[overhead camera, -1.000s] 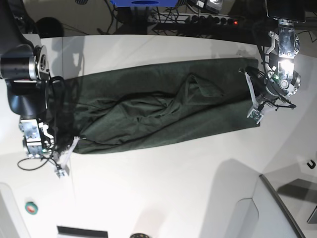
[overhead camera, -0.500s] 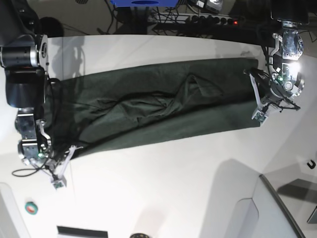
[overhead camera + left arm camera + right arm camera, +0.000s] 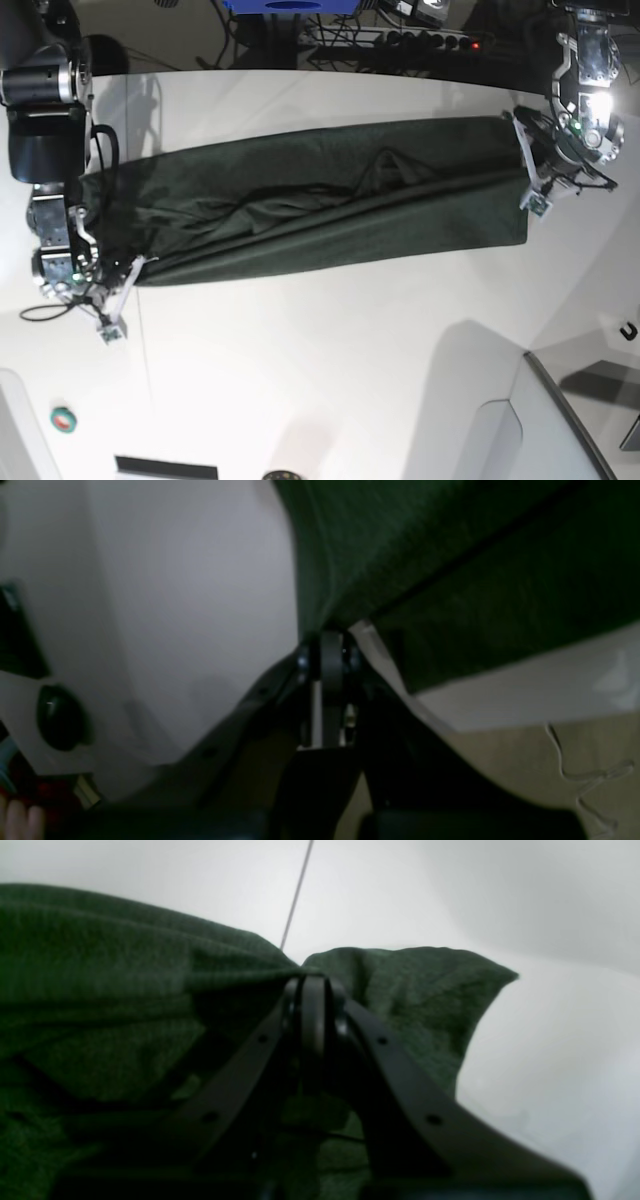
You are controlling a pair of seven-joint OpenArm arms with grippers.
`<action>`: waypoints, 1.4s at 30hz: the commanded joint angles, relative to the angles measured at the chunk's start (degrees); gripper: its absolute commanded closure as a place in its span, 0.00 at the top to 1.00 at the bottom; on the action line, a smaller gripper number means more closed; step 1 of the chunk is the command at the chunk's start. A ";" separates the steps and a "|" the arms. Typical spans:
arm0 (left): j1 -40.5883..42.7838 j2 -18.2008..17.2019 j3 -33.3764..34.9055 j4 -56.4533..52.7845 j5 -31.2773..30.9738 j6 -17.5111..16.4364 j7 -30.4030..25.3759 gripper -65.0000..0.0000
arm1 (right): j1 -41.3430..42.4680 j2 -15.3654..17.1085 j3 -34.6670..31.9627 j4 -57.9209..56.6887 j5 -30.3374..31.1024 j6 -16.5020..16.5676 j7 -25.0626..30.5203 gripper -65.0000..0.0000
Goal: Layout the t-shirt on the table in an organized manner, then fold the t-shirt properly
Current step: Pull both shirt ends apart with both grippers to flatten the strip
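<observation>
Stretching the t-shirt (image 3: 310,205) between my left claw (image 3: 527,172) and right claw (image 3: 122,290), both clenched on cloth; folding remains undone.

The right arm (image 3: 45,110) is built of bulky black housings with a silver ring at one joint, and black cables loop beside it. Behind the right gripper (image 3: 128,270) sits a bare-metal wrist block, and a small pale tab hangs just below the fingers. Up close, its fingers (image 3: 400,1080) are matte black bars with small round screw holes, meeting at a rounded black tip.

The left arm (image 3: 585,70) shows silver brackets around black cylinders, with one bright light on the wrist. The left gripper (image 3: 528,170) has black fingers; up close, dark bolts flank its black hinge.
</observation>
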 commanded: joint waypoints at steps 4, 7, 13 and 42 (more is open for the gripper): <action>1.16 -0.89 0.85 0.88 0.43 0.32 -0.18 0.00 | 0.58 0.89 0.17 1.42 -0.19 -0.41 0.16 0.00; 1.25 -0.80 0.85 0.88 0.43 0.32 -0.18 0.00 | 0.23 0.71 0.17 1.42 -0.19 -0.41 -1.16 0.00; 1.25 0.26 0.94 0.88 1.13 0.32 0.08 0.00 | 0.14 0.53 0.25 1.42 -0.19 -0.50 -3.79 0.13; -10.18 7.20 -4.78 -7.12 1.13 0.67 -4.31 0.00 | 8.58 0.36 8.61 -3.24 -0.28 -0.15 -1.24 0.02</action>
